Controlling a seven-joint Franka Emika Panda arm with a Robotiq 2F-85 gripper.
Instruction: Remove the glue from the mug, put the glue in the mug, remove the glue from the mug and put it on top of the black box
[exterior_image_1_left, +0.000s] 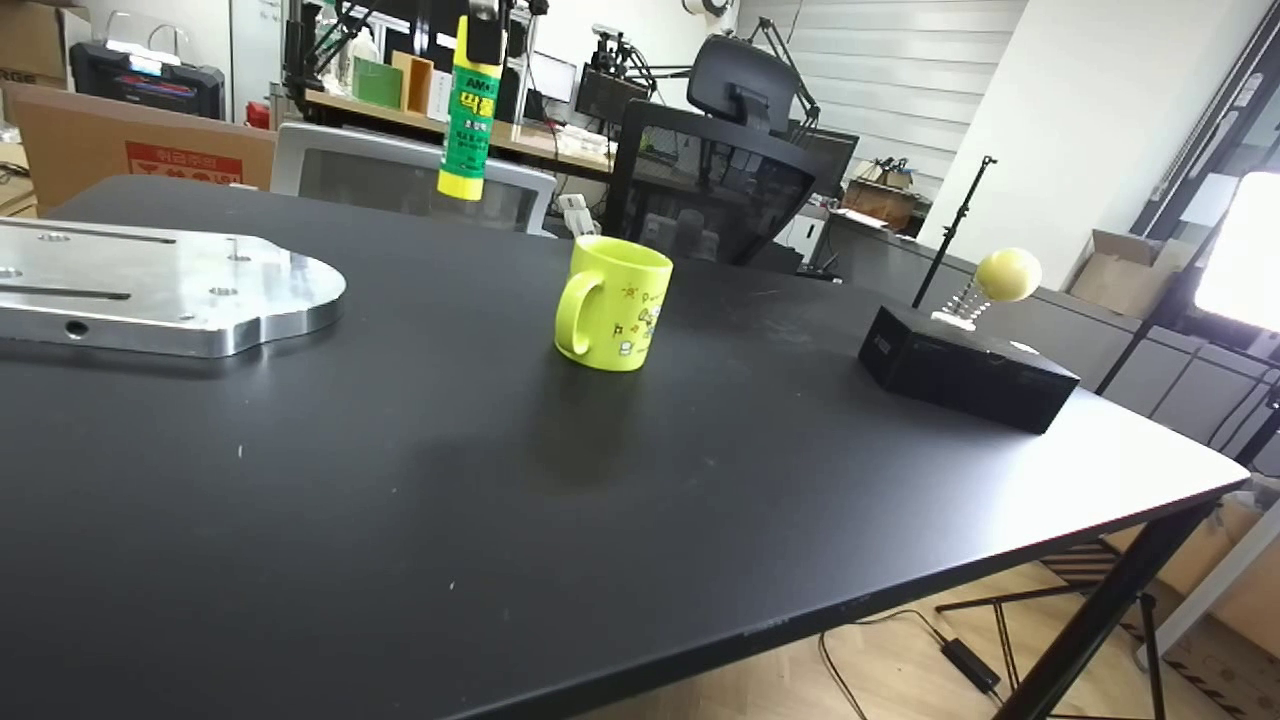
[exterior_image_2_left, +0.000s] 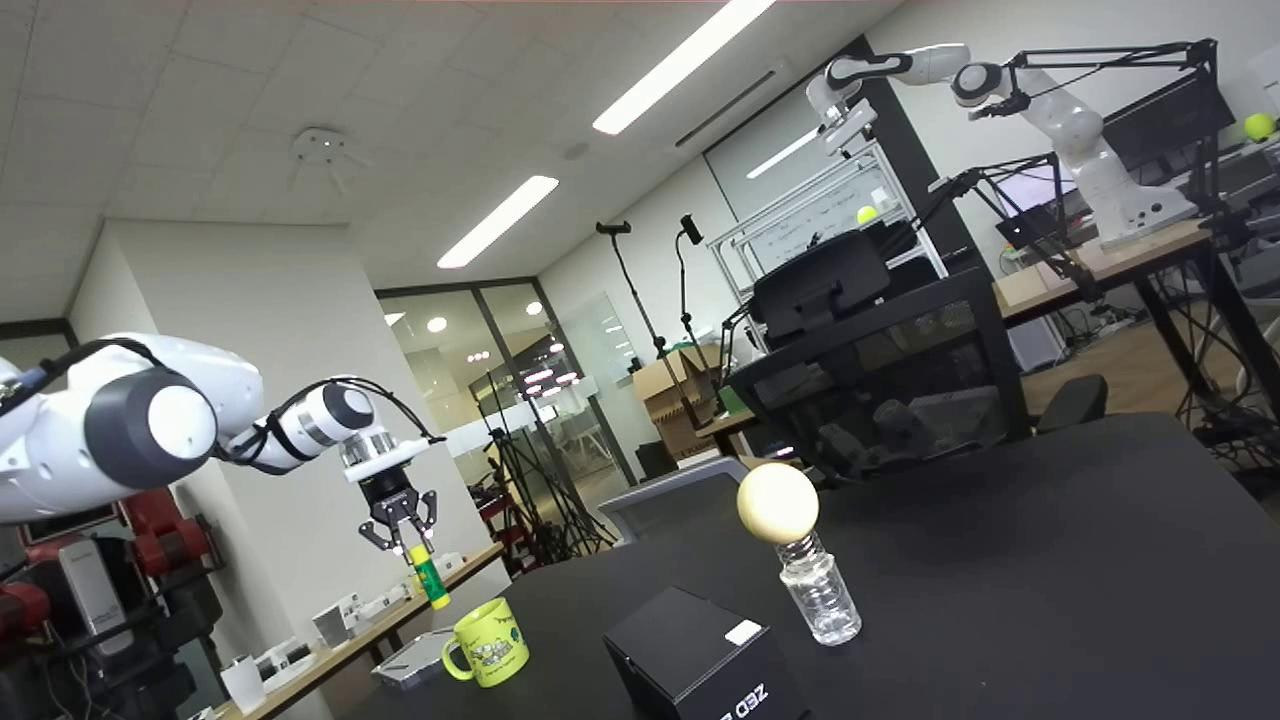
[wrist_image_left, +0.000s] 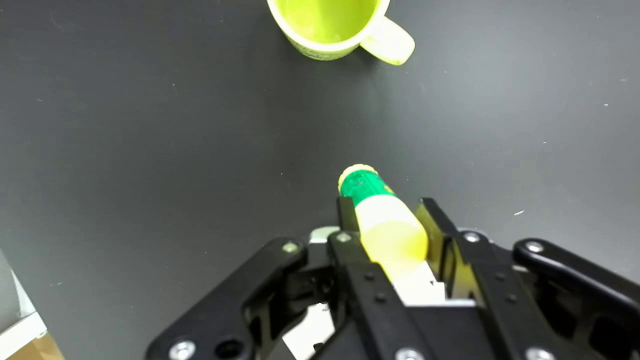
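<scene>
My gripper (wrist_image_left: 387, 212) is shut on the upper part of the glue (wrist_image_left: 367, 184), a yellow stick with a green band. In both exterior views the glue (exterior_image_1_left: 470, 120) hangs in the air, tilted slightly, its lower end higher than the mug (exterior_image_1_left: 625, 310). The wrist view shows the yellow-green mug (wrist_image_left: 330, 50) at the top edge, upright, its visible inside without anything in it and its handle to the right. Glue and mug are apart. The black box (exterior_image_1_left: 965, 370) lies on the table away from the mug; it also shows in an exterior view as the black box (exterior_image_2_left: 690, 650).
A thick silver metal plate (exterior_image_1_left: 160, 285) lies on the table, on the mug's handle side. Beside the box stands a clear bottle (exterior_image_2_left: 822, 595) with a pale yellow ball (exterior_image_2_left: 778, 503) on top. Chairs (exterior_image_1_left: 720, 180) stand along the table's far edge.
</scene>
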